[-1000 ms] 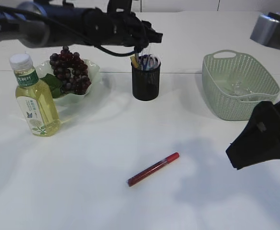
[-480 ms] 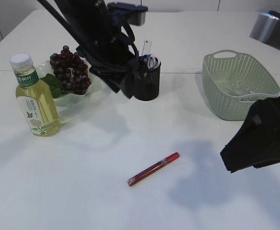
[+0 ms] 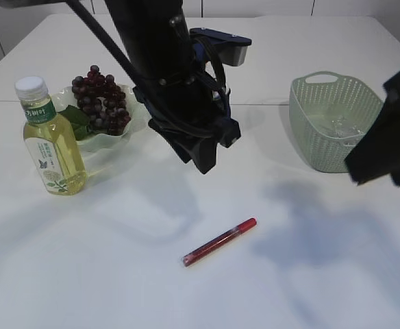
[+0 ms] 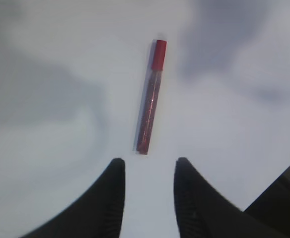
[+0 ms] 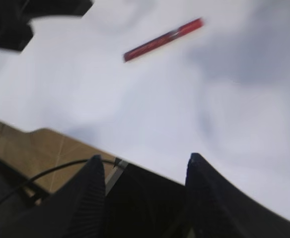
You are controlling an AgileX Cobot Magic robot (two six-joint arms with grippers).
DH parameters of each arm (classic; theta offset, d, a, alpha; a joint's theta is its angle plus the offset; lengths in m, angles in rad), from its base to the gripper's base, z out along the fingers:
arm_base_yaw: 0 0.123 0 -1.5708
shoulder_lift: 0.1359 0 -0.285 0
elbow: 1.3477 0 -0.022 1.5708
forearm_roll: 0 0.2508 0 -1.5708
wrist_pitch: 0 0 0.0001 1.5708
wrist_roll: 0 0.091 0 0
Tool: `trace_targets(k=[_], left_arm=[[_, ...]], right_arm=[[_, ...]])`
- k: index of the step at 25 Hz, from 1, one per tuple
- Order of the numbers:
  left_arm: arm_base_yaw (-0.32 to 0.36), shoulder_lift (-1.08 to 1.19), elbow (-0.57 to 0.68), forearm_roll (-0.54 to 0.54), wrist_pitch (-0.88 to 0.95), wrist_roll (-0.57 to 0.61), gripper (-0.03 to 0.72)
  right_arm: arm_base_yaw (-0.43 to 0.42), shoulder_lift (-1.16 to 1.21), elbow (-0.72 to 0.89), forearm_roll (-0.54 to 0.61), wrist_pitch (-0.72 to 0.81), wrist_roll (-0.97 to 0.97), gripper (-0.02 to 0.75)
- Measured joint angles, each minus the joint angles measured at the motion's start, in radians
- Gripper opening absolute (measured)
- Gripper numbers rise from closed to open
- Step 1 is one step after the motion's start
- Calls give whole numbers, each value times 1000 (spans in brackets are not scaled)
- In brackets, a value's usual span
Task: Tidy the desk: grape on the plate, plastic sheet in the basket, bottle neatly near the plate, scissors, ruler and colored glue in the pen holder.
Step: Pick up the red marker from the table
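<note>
The colored glue is a red pen-shaped tube [image 3: 218,242] lying on the white table, in front of the middle. It also shows in the left wrist view [image 4: 150,96] and the right wrist view [image 5: 162,39]. My left gripper [image 3: 203,163] [image 4: 147,166] is open and empty, hovering behind and above the glue's clear end. My right gripper [image 5: 145,161] is open and empty, raised at the right [image 3: 392,130]. Grapes [image 3: 101,103] lie on the pale green plate [image 3: 135,96]. The bottle [image 3: 49,140] stands upright left of the plate. The pen holder, scissors and ruler are hidden behind the left arm.
A pale green basket [image 3: 303,116] stands at the back right with something clear [image 3: 340,127] inside. The left arm [image 3: 179,75] fills the middle back of the table. The table's front edge shows in the right wrist view [image 5: 135,166].
The left arm has swung from over the pen holder forward and down toward the glue. The right arm has risen and moved back toward the basket.
</note>
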Motion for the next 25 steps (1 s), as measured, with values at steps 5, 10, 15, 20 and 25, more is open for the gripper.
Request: trace_targets(k=[5,10,15,20,25], left_arm=[[-33,24,0,-8,0,0,244],[-72,91,32,-12,0,0,244],[-76,179,34,8,-2,25,244],[-76,258,29,27,-6,70,244],[-76,293,3,87,-8,102,244]], right_arm=[[-144,0,-75,-143,2,6,419],[-159,0,-82,-234,8,6,419],[-159,0,-82,-208,10,6,419],[-159,0,-82,-162,15,4,419],[-159,0,-82,-152,15,2,419]])
